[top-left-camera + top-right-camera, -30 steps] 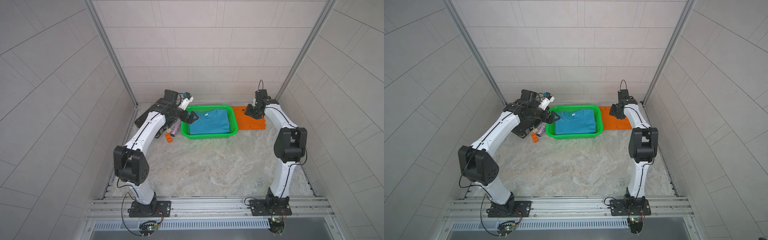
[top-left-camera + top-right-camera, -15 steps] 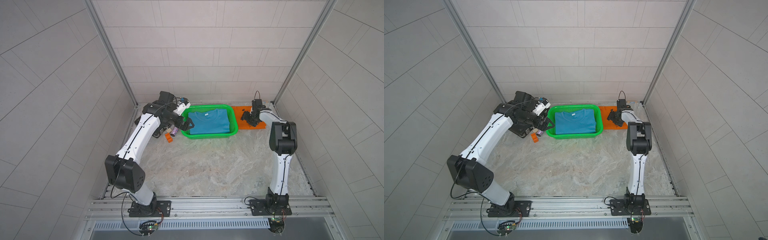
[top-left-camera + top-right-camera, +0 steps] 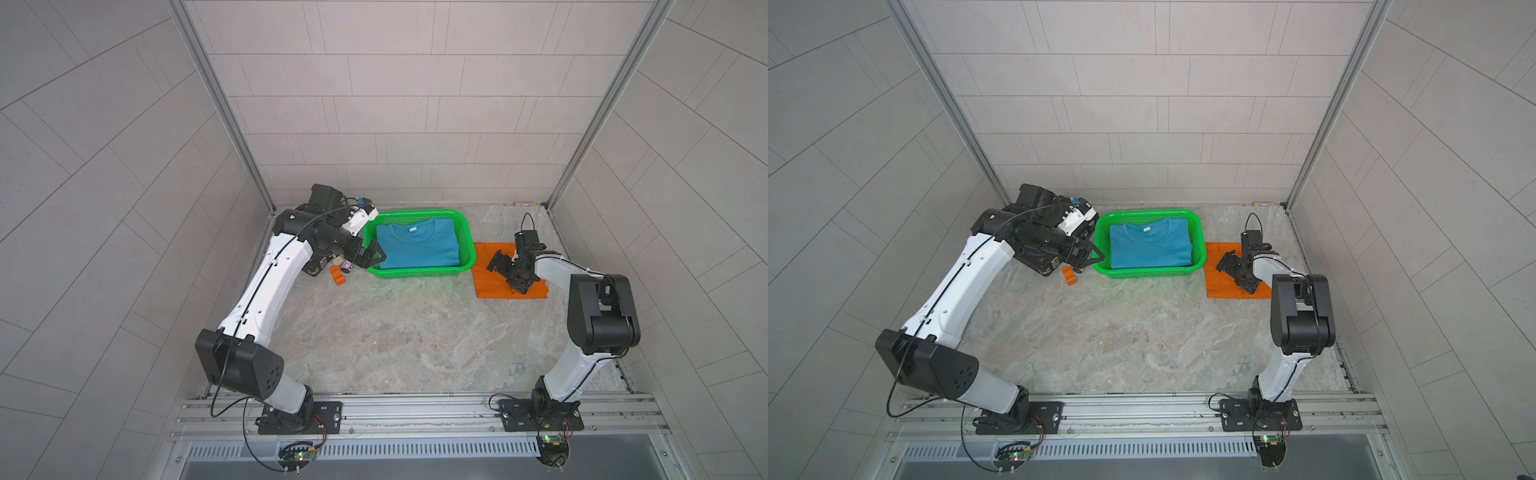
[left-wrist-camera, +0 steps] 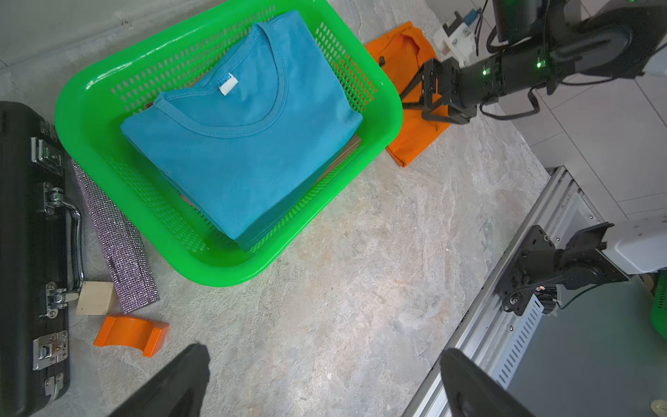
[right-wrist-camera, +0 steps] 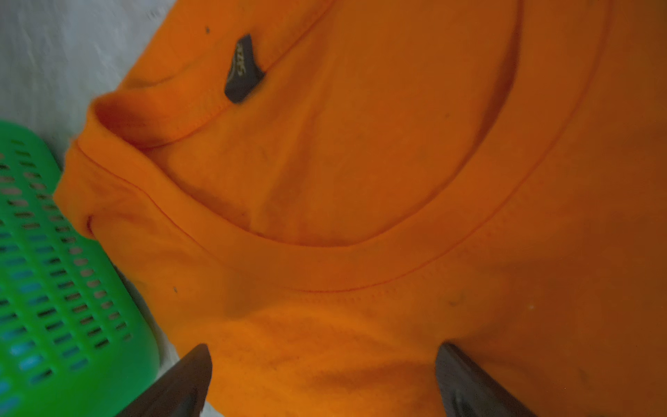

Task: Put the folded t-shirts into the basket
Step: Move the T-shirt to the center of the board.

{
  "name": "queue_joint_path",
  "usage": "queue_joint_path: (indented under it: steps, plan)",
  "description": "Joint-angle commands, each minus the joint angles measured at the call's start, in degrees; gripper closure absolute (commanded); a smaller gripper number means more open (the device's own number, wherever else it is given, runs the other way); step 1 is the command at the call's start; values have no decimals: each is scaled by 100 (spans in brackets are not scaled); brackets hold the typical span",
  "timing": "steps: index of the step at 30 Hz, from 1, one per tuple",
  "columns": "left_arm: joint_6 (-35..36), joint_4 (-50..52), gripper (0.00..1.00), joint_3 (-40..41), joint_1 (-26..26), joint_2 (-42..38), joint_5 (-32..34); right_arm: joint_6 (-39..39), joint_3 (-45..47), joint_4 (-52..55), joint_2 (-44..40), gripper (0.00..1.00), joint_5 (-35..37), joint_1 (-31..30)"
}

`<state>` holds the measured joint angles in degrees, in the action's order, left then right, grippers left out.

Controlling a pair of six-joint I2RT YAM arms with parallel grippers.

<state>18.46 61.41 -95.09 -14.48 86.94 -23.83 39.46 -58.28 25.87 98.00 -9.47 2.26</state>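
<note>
L pincer (image 4: pixel 325 361) is gaping wide w/ nothing btw its dark tapered fingers. I see it hanging over the surface (image 3: pixel 395 332), a matte marbled stone-look top, just beside the basket (image 4: pixel 231 270) at its front L corner. The basket is glossy bright green plastic: a shallow rectangle w/ rounded corners and slotted walls. The teal tee (image 4: pixel 245 144) lies inside it, folded to a flat rectangle of soft knit, w/ a stitched ribbed collar and a small white tag at the neck. A thin tan-pink layer (image 4: pixel 348 151) peeks out under one edge. The orange tee (image 5: pixel 361 180) is outside, flat on the surface just beside the basket's R wall, w/ a round ribbed collar and a dark tag in the neck. R pincer (image 5: pixel 323 352) is spread open low over that tee, below the collar; I can't tell if the tips touch the cloth, and nothing is pinched. L of the basket are a black hard case (image 4: pixel 21 252) w/ chrome latches, a glittery lilac studded roll (image 4: pixel 115 238), a pale wood cube (image 4: pixel 95 303) and an orange plastic arch (image 4: pixel 130 334).
</note>
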Motion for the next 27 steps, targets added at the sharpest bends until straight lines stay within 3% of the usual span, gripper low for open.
queue_joint_path:
  steps: [1,7,13,19,22,27]
  plan:
    - [6,108,0,153,27,-236,-131,305,661,293,-491,0,-52,-34]
    - [-304,-167,0,418,54,-397,204,296,1537,512,-1608,0,39,-429]
    - [-957,-462,0,750,331,-525,458,516,1979,737,-2619,0,160,-1457]
    - [-1554,-592,0,1259,965,-772,-71,859,2210,389,-2343,0,209,-2727]
    - [-1517,-602,0,1536,1201,-893,-207,801,1985,476,-2112,0,436,-3228]
    - [-1404,-506,0,1599,1305,-981,-291,545,1103,1026,-2585,0,1124,-3285]
